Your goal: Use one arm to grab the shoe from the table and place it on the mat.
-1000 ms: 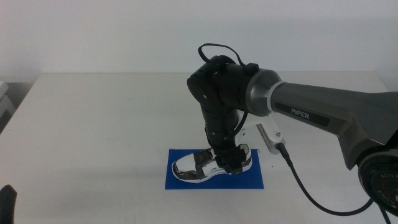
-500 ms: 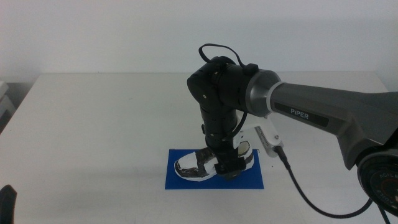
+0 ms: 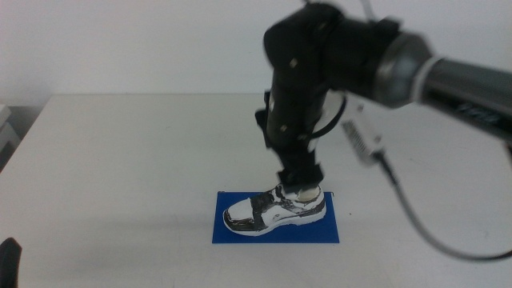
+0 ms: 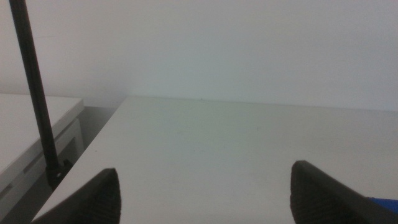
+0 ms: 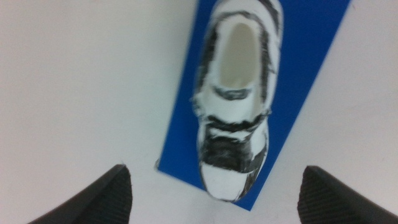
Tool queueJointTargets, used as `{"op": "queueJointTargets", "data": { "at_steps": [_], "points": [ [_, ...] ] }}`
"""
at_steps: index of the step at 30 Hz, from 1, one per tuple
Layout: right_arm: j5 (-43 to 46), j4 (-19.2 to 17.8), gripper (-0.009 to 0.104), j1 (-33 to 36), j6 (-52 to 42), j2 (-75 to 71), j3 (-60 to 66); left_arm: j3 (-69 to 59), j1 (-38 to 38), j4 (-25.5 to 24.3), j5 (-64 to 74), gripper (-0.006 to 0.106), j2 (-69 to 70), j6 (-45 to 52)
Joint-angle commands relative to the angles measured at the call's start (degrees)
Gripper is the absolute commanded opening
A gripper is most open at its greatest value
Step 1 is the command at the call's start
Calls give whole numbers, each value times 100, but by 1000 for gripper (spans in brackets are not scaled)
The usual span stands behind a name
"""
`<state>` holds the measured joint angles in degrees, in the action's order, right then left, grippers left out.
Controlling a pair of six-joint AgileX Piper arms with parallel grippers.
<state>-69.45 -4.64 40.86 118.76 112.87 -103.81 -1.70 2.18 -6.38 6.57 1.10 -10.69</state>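
The black-and-white shoe (image 3: 276, 213) stands upright on the dark-blue mat (image 3: 232, 233), toe to the left. It also shows in the right wrist view (image 5: 235, 106), lying lengthwise on the mat (image 5: 298, 87). My right arm (image 3: 448, 76) reaches in from the right. Its gripper (image 3: 300, 184) hangs just above the shoe's heel, open and holding nothing. In the right wrist view its jaws stand wide apart, well above the shoe. My left gripper (image 3: 8, 260) waits at the bottom left corner, open.
The white table (image 3: 120, 160) spreads to the left and behind the mat. A black cable (image 3: 416, 224) hangs from the right arm's wrist, to the right of the mat. The left wrist view shows the table's far left edge (image 4: 118, 118) and a black pole (image 4: 37, 93).
My right gripper has let go of the shoe and risen above it. The arm has lifted up and back. The shoe stays on the mat.
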Motion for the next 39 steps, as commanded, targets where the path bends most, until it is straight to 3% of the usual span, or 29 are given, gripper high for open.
{"op": "queueJointTargets", "data": {
  "at_steps": [1,5,8,12,14,18,20,23,25,31,35,39],
  "points": [
    [-430,-397,92,-37,-756,-619,-183,-29,-22,22,-463,94,42,-17],
    [-430,-1789,92,-37,-3026,-1026,-183,-29,-22,22,-463,94,42,-17],
    [-422,-2813,92,-37,-5564,-1238,-176,-29,-22,22,-463,94,42,-17],
    [148,-3873,92,-37,-6798,-1384,-176,-29,-22,22,-463,94,42,-17],
    [185,-4104,92,-37,-7175,-1420,-176,-29,-22,22,-463,94,42,-17],
    [201,-3343,92,-668,-7500,-1860,30,-29,-22,22,-470,94,42,-17],
    [380,-3165,92,-1089,-7500,-2209,369,-29,-22,22,-464,94,42,-17],
    [1053,-2871,92,-1630,-7644,-2921,1092,-29,-22,22,-464,94,42,-17],
    [1700,-2478,92,-2112,-7947,-3427,1715,-29,-22,22,-464,94,42,-17],
    [3633,-1017,92,-3453,-10119,-4740,3764,-29,-22,22,-464,94,42,-17],
    [4877,23,92,-3858,-11698,-5688,5179,-29,-22,22,-464,94,42,-17],
    [5587,314,92,-3885,-12322,-6547,6467,-29,-22,22,-464,94,42,-17]
  ]
}}
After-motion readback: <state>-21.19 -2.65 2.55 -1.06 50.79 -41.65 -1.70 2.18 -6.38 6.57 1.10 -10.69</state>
